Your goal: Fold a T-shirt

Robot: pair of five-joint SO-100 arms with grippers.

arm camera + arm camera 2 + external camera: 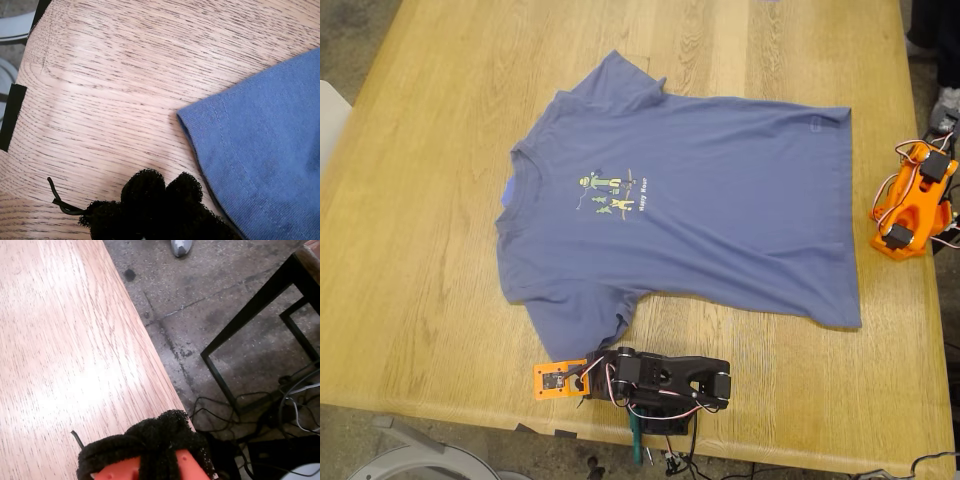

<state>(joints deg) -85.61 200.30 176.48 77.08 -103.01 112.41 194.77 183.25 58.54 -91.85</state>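
Wooden table: the T-shirt lies flat, unfolded. Folding has not begun. My first gripper, pads together, sits beside a sleeve; my second gripper, also closed, is well apart. Next: open, grasp sleeve.

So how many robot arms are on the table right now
2. A black arm sits at the table's near edge by the T-shirt's sleeve; an orange arm sits at the exterior view's right edge. None looks hidden.
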